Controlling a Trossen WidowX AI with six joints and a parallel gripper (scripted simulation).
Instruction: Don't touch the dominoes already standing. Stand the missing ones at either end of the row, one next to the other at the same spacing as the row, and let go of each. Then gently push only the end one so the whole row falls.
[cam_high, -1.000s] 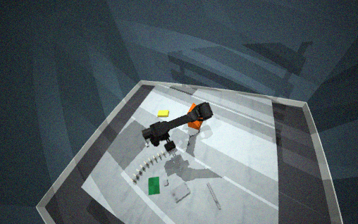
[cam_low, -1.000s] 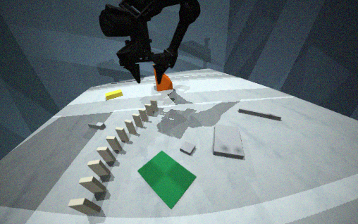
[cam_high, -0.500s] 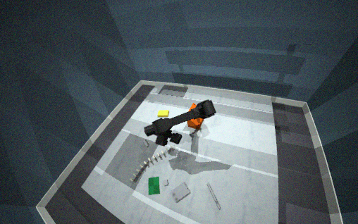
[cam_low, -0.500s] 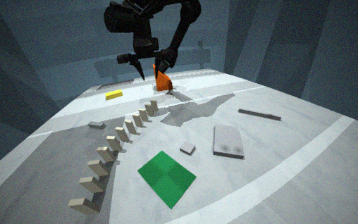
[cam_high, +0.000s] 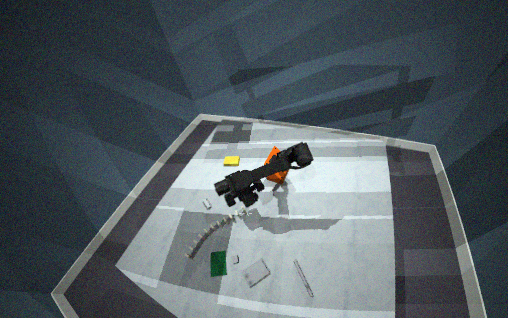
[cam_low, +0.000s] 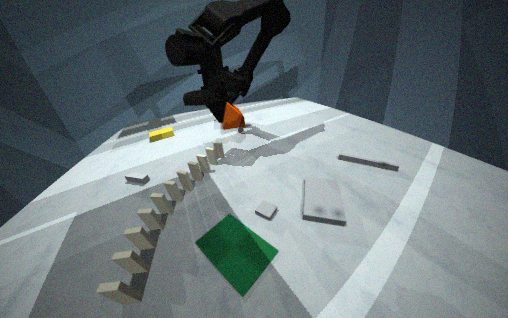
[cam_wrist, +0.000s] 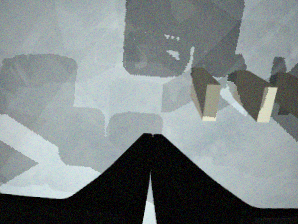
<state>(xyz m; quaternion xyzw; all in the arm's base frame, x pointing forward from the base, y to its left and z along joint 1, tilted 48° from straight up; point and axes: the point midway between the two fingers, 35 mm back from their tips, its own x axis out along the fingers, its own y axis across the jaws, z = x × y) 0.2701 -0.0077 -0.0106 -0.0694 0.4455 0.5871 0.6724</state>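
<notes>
Overhead, the end effector (cam_wrist: 150, 137) hangs clenched on nothing, its two black fingers pressed together with only a thin sliver of pale worktop (cam_low: 380, 200) showing between them lower down in the wrist view. It sits above the worktop, clear of the surface, at the upper end of the domino row (cam_low: 165, 197).

The row curves away from the end effector toward the near-left corner of the worktop, every tan piece upright and evenly spaced in the exterior view. Its end domino (cam_low: 218, 149) stands just below and slightly in front of the closed fingers; in the wrist view two upright dominoes (cam_wrist: 206, 99) appear ahead and to the right of the fingertips, apart from them.

A small grey block lies flat well off to the left of the row, away from the end effector. Further out on that side rests a yellow block (cam_low: 161, 134). An orange wedge (cam_low: 232, 116) sits behind the end effector, near the arm's base. Beyond the row's far side lie a green patch (cam_low: 236, 252), a small grey tile (cam_low: 266, 209), a larger grey slab (cam_low: 323, 201) and a thin dark bar (cam_low: 368, 162).
</notes>
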